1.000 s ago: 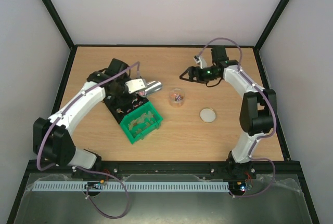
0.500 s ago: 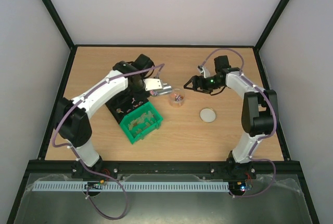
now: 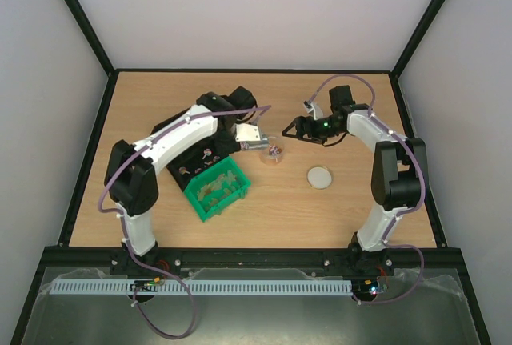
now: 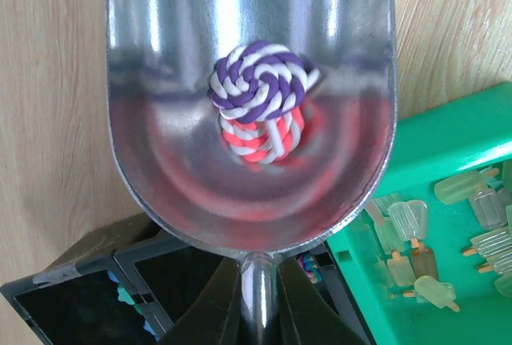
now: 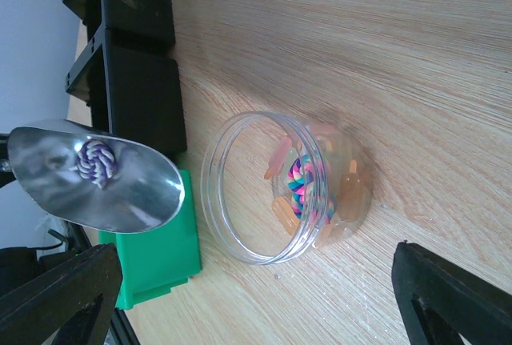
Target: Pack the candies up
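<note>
Candies (image 4: 258,81) lie in several places. Two swirled ones sit in the bowl of the metal scoop (image 4: 160,145), a purple-and-white one on top of a red-and-white one, which it half hides. More lie in the clear cup (image 5: 232,201) on the table (image 3: 336,217), where a rainbow swirl shows among pale orange pieces blurred by the plastic. The green bin (image 4: 448,133) holds pale yellowish lolly shapes, but the frame edge cuts off most of it. In the black tray (image 4: 80,297) beside the bin, only a few coloured specks show in the dark compartments, too dim to name.

The left gripper (image 4: 258,313) is clamped tight on the scoop's thin handle, whose end runs out of the picture. The scoop hangs above the table just beside the cup and clear of its rim.

The right gripper (image 5: 252,269) stands wide apart with nothing between its fingers. It points at the cup from the far side, and only the finger ends show in its own camera. A round white lid (image 3: 319,177) lies on the table, well apart from the cup.
</note>
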You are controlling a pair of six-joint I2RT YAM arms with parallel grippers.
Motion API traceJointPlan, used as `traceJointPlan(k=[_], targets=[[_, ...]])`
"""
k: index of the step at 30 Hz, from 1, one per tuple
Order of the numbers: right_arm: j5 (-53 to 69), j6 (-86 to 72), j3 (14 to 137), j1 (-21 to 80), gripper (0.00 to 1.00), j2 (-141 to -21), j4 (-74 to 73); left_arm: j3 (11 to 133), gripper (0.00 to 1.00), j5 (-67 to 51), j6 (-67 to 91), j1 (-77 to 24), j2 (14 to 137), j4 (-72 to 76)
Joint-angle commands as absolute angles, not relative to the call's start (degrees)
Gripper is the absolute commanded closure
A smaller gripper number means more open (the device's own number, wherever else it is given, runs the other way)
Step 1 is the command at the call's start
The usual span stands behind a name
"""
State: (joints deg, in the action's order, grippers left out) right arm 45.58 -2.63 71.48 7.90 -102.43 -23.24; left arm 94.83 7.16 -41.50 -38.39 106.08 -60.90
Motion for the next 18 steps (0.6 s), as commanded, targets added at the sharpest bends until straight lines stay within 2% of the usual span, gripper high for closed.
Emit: traceJointPlan(k=[1, 14, 18], targets=[[46.2, -1.5, 71.0, 7.9, 0.06, -101.9, -24.2, 97.8, 0.98, 11.0, -41.0, -39.7, 108.0, -63.7], [46.2, -1.2, 71.2, 7.9, 0.00, -102.0, -24.0, 101.8, 0.98, 15.2, -41.0, -41.0, 111.9, -66.1], [46.6, -1.4, 72.0, 8.0, 0.01, -102.6, -24.6, 102.0, 0.98, 15.4, -41.1, -41.0, 112.2, -66.1]])
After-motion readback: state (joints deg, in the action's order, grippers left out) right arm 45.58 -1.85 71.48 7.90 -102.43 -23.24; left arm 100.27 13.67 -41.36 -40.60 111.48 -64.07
